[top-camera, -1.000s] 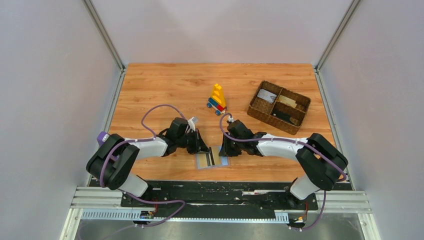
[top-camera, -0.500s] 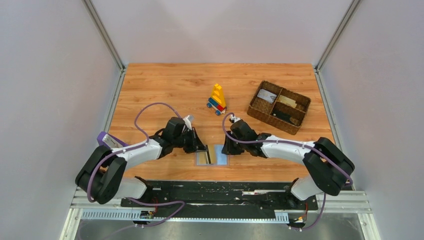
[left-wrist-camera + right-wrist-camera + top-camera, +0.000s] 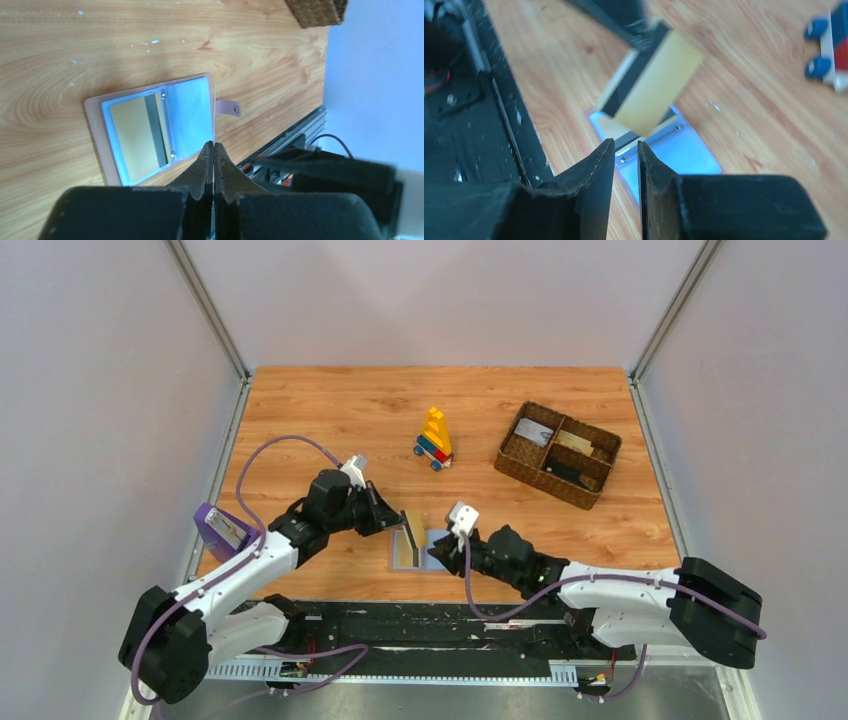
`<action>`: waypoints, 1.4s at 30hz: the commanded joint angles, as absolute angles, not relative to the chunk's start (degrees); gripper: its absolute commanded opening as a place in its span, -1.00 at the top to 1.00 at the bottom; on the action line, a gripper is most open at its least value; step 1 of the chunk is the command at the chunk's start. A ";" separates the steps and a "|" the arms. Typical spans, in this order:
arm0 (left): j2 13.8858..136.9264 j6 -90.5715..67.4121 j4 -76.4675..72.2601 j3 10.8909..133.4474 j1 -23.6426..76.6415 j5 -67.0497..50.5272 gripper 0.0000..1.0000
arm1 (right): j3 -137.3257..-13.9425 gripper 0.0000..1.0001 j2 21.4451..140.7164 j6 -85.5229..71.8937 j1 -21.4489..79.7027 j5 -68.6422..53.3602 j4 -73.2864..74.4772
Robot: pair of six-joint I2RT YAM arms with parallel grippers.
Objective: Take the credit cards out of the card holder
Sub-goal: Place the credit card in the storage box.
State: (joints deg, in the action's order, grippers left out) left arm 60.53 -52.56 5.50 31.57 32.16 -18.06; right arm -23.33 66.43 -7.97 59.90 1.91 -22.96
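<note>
Pinched in the closed left gripper (image 3: 214,145), a thin tan-gold card (image 3: 651,85) is raised clear of the light-blue folding card holder (image 3: 190,115), flanked by the barely parted, empty right gripper (image 3: 625,145).

The left hand (image 3: 392,522) has been raised. The tan-gold card (image 3: 411,530), pinched between its closed fingers, has been pulled out of the card holder (image 3: 402,560) and is now held tilted above it. The right hand (image 3: 441,554) has been raised and turned at the holder's right side.
</note>
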 commanded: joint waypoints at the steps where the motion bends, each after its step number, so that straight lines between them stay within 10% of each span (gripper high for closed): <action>1: 57.16 -56.62 6.47 34.12 31.82 -17.60 1.00 | -17.31 0.47 64.37 16.44 65.25 4.98 -45.33; 30: 54.71 -65.11 2.76 33.32 31.73 -22.05 1.00 | -16.88 0.02 75.43 41.18 72.37 16.82 -58.20; 38: 53.77 -67.70 0.57 31.83 31.73 -23.51 1.00 | -17.35 0.24 80.03 45.00 72.81 21.57 -66.11; 42: 53.62 -68.91 -1.90 30.45 31.73 -24.27 1.00 | -17.82 0.81 81.04 45.39 73.77 22.15 -67.31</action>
